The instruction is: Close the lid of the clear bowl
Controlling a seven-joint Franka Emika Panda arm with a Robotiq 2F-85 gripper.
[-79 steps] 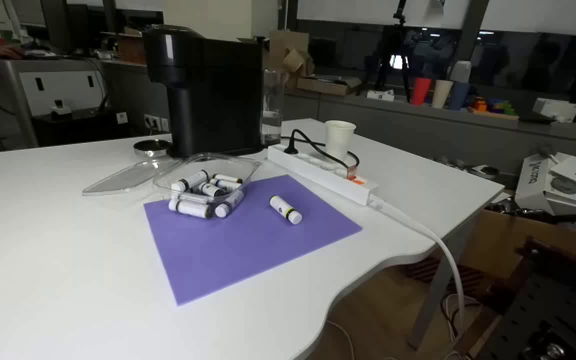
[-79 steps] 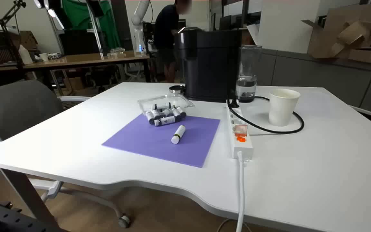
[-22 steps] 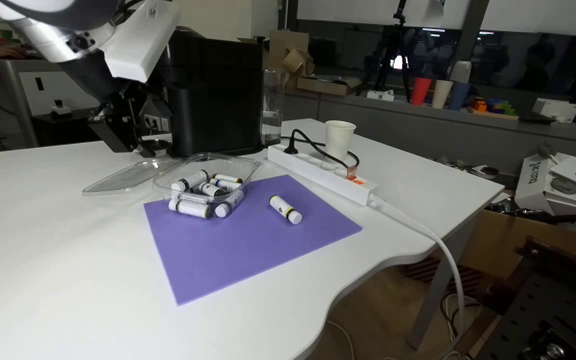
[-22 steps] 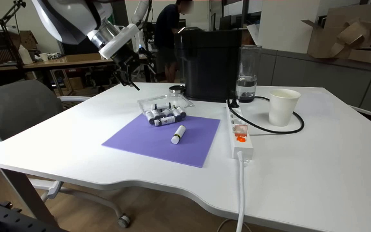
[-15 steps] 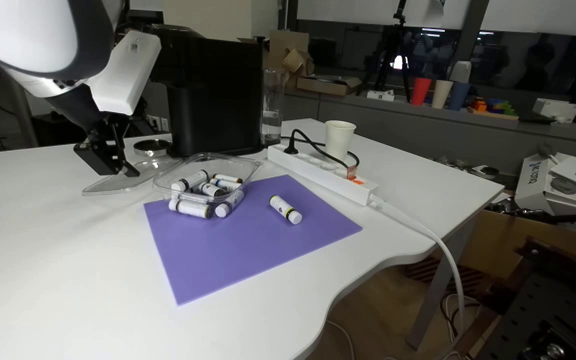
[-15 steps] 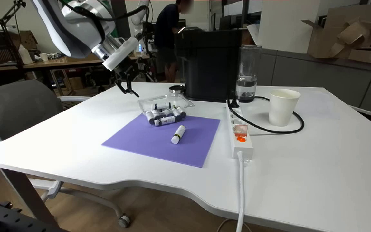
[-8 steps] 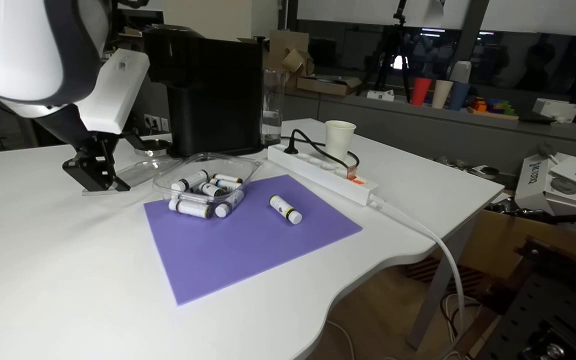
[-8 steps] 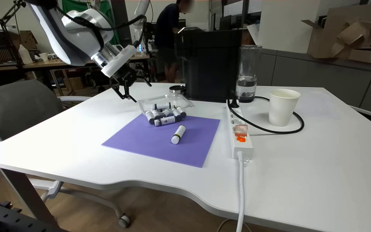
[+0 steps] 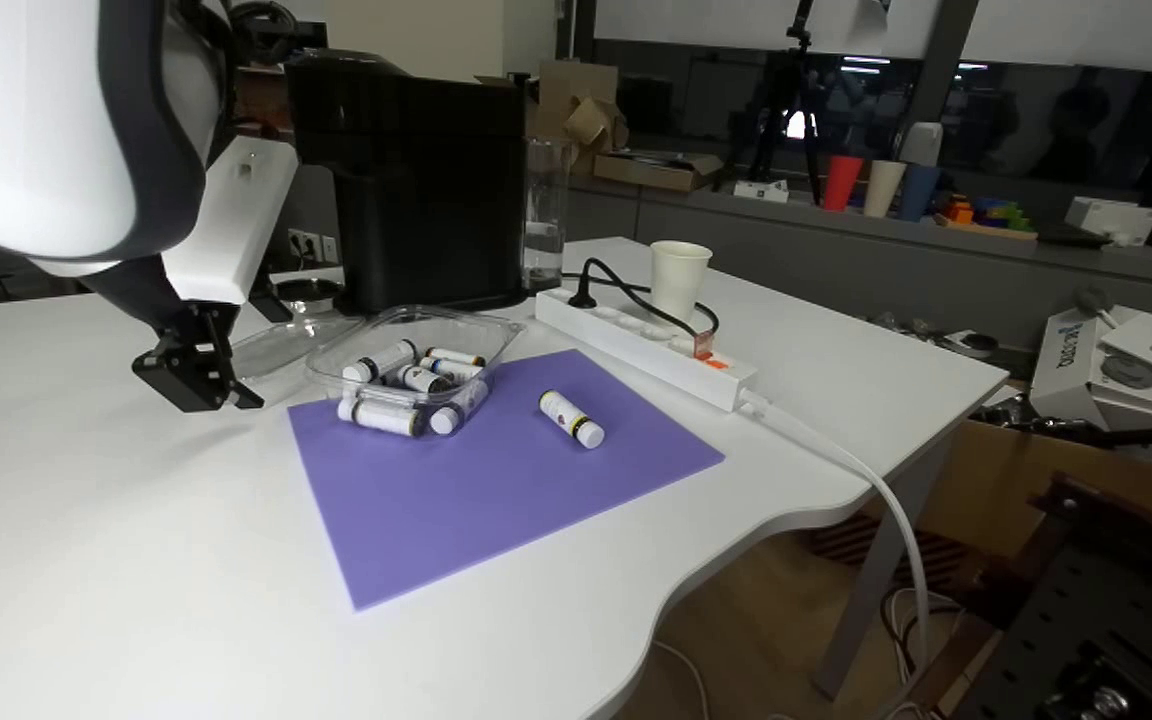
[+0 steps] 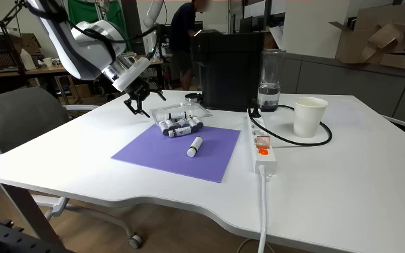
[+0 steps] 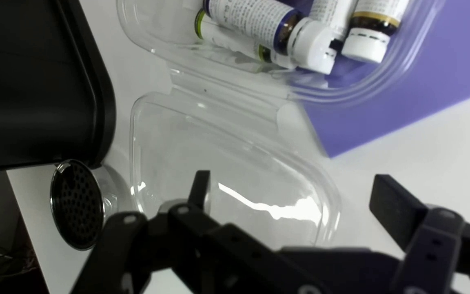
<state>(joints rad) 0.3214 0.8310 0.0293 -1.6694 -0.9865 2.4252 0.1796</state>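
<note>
The clear bowl (image 9: 441, 328) stands partly on the purple mat, with several small white-labelled bottles in it. It also shows in an exterior view (image 10: 179, 108) and at the top of the wrist view (image 11: 137, 28). The see-through lid (image 11: 186, 141) lies folded out flat beside the bowl, joined to it by a hinge strip; it also shows in an exterior view (image 9: 286, 345), partly behind the gripper. My gripper (image 11: 296, 190) is open and empty. In the wrist view one finger lies over the lid and the other outside its edge. The gripper also shows in both exterior views (image 9: 261, 350) (image 10: 155, 106).
A tall black machine (image 9: 426, 190) and a round metal-rimmed jar (image 11: 78, 204) stand close to the lid. A loose bottle (image 9: 572, 420) lies on the purple mat (image 9: 496, 490). A power strip (image 9: 636, 345) and a paper cup (image 9: 678, 280) stand beyond the mat.
The arm came into view after the oldest frames. The open gripper has come down to the lid and towards its outer side. The lid, bowl and bottles have not moved.
</note>
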